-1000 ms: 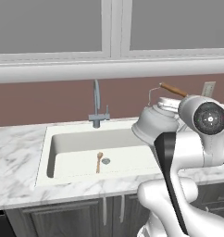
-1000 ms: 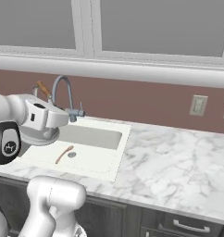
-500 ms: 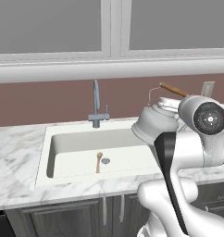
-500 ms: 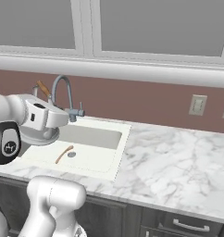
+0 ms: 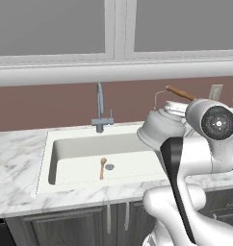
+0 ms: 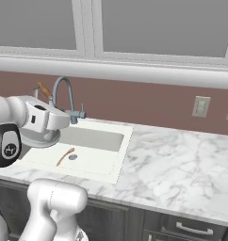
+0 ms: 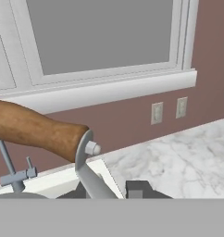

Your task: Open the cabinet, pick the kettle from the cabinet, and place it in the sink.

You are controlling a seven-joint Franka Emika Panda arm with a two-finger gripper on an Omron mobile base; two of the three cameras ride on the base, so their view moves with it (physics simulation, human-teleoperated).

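Observation:
The white-silver kettle [image 5: 158, 129] hangs in the air over the right end of the off-white sink [image 5: 80, 156], tilted, its brown wooden handle bar [image 5: 180, 92] pointing up and left. In the right base view the kettle [image 6: 39, 137] sits under my hand above the sink [image 6: 98, 140]. My gripper [image 7: 110, 190] is shut on the kettle's wire handle [image 7: 88, 173], just below the wooden bar [image 7: 33, 129]. My wrist hides the fingers in both base views. The cabinet is out of view.
A silver gooseneck faucet [image 5: 100, 103] stands behind the basin, left of the kettle. A wooden spoon [image 5: 102, 168] lies on the basin floor by the drain. White marble counter [image 6: 182, 164] stretches to the right, under wall outlets [image 6: 200, 106] and a window.

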